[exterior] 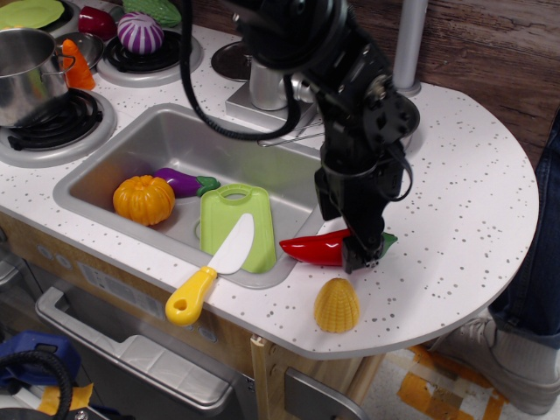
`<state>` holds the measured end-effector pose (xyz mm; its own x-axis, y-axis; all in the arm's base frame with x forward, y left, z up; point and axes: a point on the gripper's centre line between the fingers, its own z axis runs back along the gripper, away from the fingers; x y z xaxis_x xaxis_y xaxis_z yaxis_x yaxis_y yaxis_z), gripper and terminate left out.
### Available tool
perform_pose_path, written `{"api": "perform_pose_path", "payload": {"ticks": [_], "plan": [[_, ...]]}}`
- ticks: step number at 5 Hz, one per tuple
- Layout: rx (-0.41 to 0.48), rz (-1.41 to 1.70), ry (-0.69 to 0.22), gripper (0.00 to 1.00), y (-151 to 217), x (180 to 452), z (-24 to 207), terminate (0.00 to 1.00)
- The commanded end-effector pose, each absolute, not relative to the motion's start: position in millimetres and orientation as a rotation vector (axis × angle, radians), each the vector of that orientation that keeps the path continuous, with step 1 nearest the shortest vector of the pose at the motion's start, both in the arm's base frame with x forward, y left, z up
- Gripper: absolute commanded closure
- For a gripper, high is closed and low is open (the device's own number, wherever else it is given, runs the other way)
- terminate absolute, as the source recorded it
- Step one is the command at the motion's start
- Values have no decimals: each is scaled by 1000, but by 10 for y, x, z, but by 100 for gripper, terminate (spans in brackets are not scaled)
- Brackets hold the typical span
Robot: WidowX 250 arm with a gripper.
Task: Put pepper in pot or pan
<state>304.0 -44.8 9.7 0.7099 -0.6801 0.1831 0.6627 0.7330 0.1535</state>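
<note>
The red pepper [311,248] lies on the white speckled counter at the sink's front right corner, tip pointing left, green stem [388,240] to the right. My gripper [359,254] is lowered onto the pepper near its stem end, one dark finger in front of it; the frame does not show whether the jaws are closed. Of the small silver pan the thin wire handle [289,134] shows, at the sink's back rim, and part of the bowl, right of the arm; the arm hides the rest.
The sink [114,157] holds an orange pumpkin [144,199], a purple eggplant [179,181] and a green cutting board [236,226]. A yellow-handled knife [210,271] lies over its front rim. A yellow corn piece [337,304] sits just below the pepper. The taller steel pot [22,74] stands on the left burner.
</note>
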Motion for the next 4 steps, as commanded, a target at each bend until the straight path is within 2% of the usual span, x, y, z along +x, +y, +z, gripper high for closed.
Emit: {"api": "perform_pose_path", "payload": {"ticks": [1, 2, 4], "plan": [[43, -705, -293, 0, -363, 3097, 36, 0], [92, -699, -282, 100, -401, 3090, 72, 0], [174, -711, -282, 100, -403, 3159, 367, 0]]}}
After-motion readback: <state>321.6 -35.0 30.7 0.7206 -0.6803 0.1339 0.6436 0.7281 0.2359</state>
